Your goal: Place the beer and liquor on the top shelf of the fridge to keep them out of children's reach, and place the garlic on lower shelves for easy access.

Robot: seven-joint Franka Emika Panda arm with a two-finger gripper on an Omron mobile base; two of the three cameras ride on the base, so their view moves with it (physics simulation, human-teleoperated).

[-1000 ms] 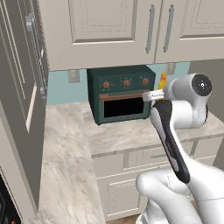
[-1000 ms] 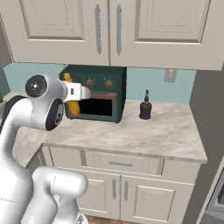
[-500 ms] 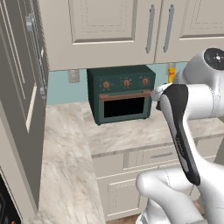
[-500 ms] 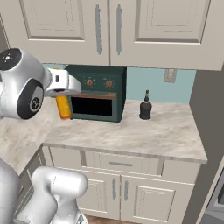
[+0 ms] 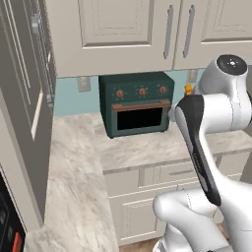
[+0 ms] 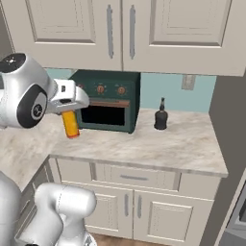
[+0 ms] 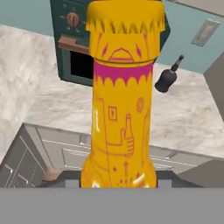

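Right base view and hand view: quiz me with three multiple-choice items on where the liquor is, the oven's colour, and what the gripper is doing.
1. Where does the liquor stand?
A. on the counter right of the oven
B. inside the oven
C. in the gripper

2. What colour is the oven?
A. white
B. dark green
C. red

3. What is the state of the gripper?
A. open and bare
B. shut on the liquor
C. shut on the beer

Answers: 1 A, it stands on the counter beside the oven. 2 B, its body is dark green. 3 C, the beer hangs from the hand above the counter.
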